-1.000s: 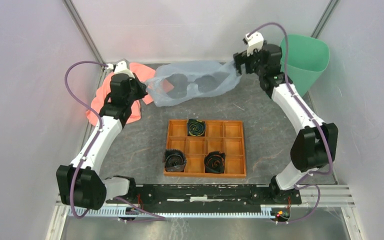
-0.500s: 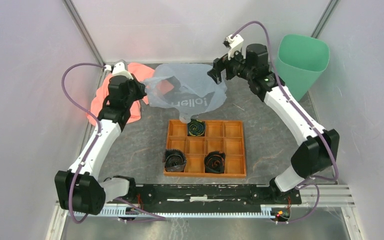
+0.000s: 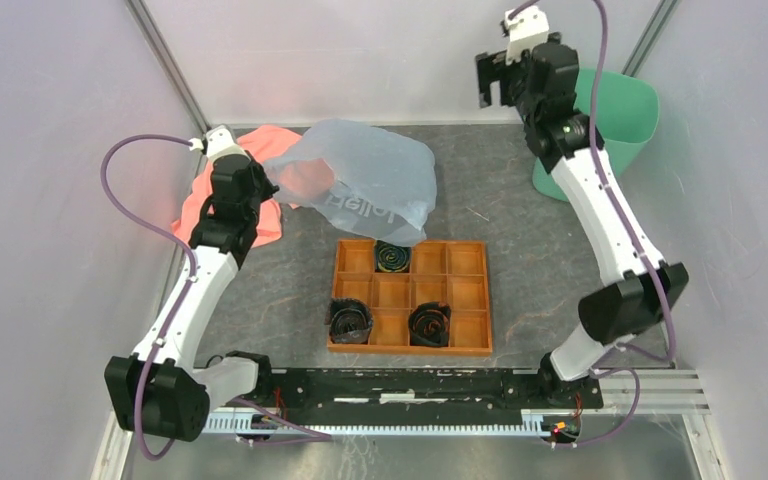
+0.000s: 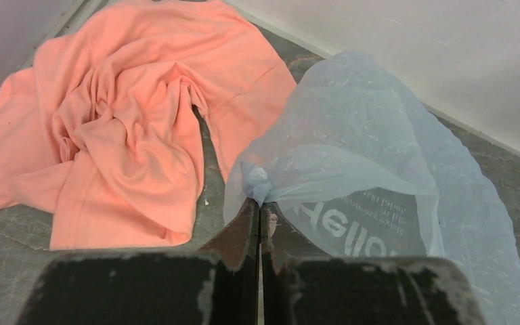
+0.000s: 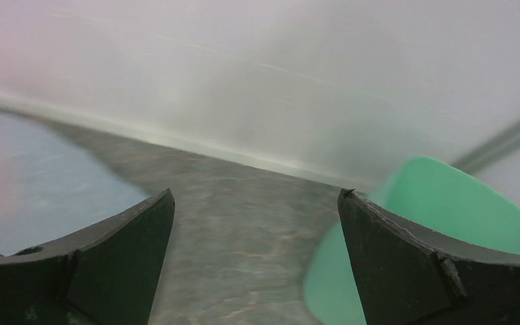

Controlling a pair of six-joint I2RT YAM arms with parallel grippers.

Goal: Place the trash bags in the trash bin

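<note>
The pale blue trash bag (image 3: 365, 185) hangs puffed up above the back of the mat, white lettering on its near side. My left gripper (image 3: 263, 180) is shut on its left edge; in the left wrist view the closed jaws pinch a bunched fold (image 4: 257, 184) of the trash bag (image 4: 365, 169). My right gripper (image 3: 490, 80) is open and empty, raised high at the back right, just left of the mint-green trash bin (image 3: 625, 112). The right wrist view shows the trash bin (image 5: 440, 223) to the right and the bag (image 5: 34, 183) blurred at left.
A salmon-pink cloth (image 3: 205, 195) lies at the back left under the left arm, also in the left wrist view (image 4: 108, 115). An orange-brown compartment tray (image 3: 465, 290) with three black coiled rolls sits mid-mat. Walls close in at the back and both sides.
My right gripper has risen back toward the bin. The bag has slumped left and hangs from the left gripper only.
</note>
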